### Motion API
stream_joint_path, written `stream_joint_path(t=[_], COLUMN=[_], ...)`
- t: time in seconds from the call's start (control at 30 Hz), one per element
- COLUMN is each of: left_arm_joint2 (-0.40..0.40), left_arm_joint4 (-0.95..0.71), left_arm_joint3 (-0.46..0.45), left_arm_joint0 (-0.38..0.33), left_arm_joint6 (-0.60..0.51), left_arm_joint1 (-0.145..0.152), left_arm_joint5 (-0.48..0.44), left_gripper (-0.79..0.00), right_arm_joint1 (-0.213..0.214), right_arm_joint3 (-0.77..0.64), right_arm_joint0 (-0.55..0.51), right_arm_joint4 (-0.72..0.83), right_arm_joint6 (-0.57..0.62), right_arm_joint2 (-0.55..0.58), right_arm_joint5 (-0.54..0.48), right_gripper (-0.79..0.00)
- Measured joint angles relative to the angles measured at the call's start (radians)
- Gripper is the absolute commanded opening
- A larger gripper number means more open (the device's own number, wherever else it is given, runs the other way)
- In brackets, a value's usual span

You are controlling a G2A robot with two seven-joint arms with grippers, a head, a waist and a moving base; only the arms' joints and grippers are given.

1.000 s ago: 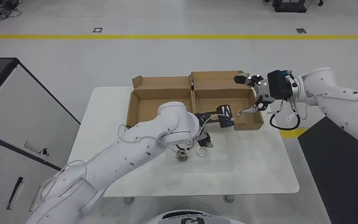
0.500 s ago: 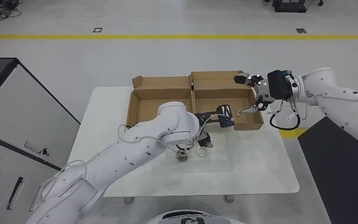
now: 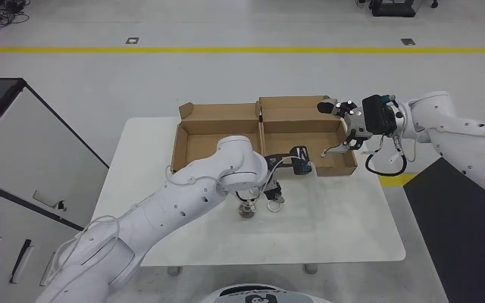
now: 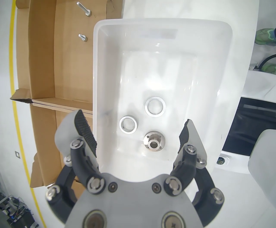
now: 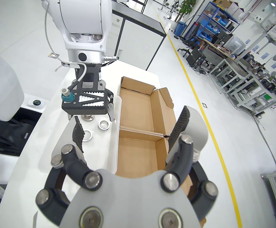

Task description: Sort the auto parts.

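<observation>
Three bare-metal auto parts lie on the floor of a white, glossy plastic tray (image 4: 224, 54) with rounded corners. They are a flanged hub (image 4: 154, 142) with a round flange and a bored collar at its centre, a thick-walled ring (image 4: 128, 124) and a wider, thinner ring (image 4: 155, 106). The three sit close together at one end of the tray, none touching another, and the rest of the tray floor is bare.

The left tool (image 4: 134, 127) hangs low over that cluster. Its two fingers, pale shells faced with black ribbed pads, are spread wide with nothing between them.

Beside the tray, along one long side, stand two shallow brown cardboard boxes (image 4: 64, 71) with raw corrugated flaps, set end to end. A longer bolt (image 4: 83, 9) and a shorter bolt (image 4: 82, 37), both silver with hexagonal heads, lie in one box near the wall next to the tray. Which box that is cannot be told for certain.

The right tool (image 5: 129, 123) is poised over the far end of the boxes, well apart from the left tool. Its ribbed black pads are likewise spread wide and it holds nothing.

Tray and boxes rest on a white table (image 3: 348, 227) with rounded corners. Beyond the table, a yellow line (image 3: 227, 49) runs across the pale grey floor.
</observation>
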Motion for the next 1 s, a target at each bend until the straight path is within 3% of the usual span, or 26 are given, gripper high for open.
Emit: stream_joint_path(t=[0.2,0.77,0.83,0.9,1.0], left_arm_joint2=[0.028,0.045,0.050,0.055,0.062], left_arm_joint4=[-0.026,-0.001,-0.001,0.000,0.004], left_arm_joint3=[0.040,0.073,0.076,0.080,0.090], left_arm_joint0=[-0.033,0.004,0.003,-0.001,-0.005], left_arm_joint6=[-0.026,0.016,0.021,0.028,0.040], left_arm_joint1=[-0.016,-0.013,-0.015,-0.018,-0.023], left_arm_joint5=[-0.006,-0.031,-0.031,-0.029,-0.031], left_gripper=[0.000,0.000,-0.025,-0.123,-0.197], right_arm_joint1=[0.000,0.000,0.000,0.000,0.000], right_arm_joint3=[0.000,0.000,0.000,0.000,0.000], right_arm_joint0=[0.000,0.000,0.000,0.000,0.000], right_arm_joint4=[0.000,0.000,0.000,0.000,0.000], right_arm_joint6=[0.000,0.000,0.000,0.000,0.000], right_arm_joint2=[0.000,0.000,0.000,0.000,0.000], right_arm_joint5=[0.000,0.000,0.000,0.000,0.000], right_gripper=[0.000,0.000,0.000,0.000,0.000])
